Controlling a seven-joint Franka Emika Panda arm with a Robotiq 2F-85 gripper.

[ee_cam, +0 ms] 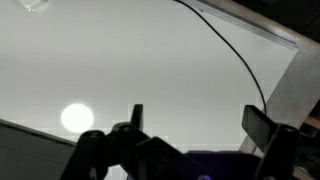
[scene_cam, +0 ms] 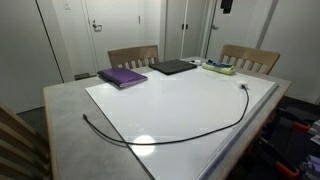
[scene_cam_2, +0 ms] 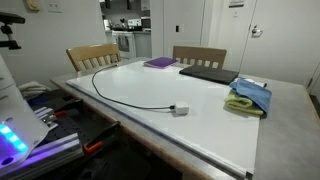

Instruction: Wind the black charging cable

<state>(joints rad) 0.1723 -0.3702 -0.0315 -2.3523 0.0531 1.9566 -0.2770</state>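
The black charging cable [scene_cam: 200, 133] lies loose in a long shallow curve across the white board on the table. It also shows in an exterior view [scene_cam_2: 130, 98], where one end carries a small white plug [scene_cam_2: 179, 110]. In the wrist view the cable [ee_cam: 235, 55] runs from the top edge down to the right. My gripper [ee_cam: 200, 122] is open and empty, above the bare white surface, with the cable just beyond its right finger. The gripper just shows at the top edge of both exterior views.
A purple notebook [scene_cam: 123, 76], a flat black laptop [scene_cam: 173, 67] and blue and yellow-green cloths [scene_cam_2: 250, 97] lie along the table's far side. Two wooden chairs [scene_cam: 133, 55] [scene_cam: 250, 58] stand behind the table. The white board [scene_cam: 180, 100] covers most of the tabletop.
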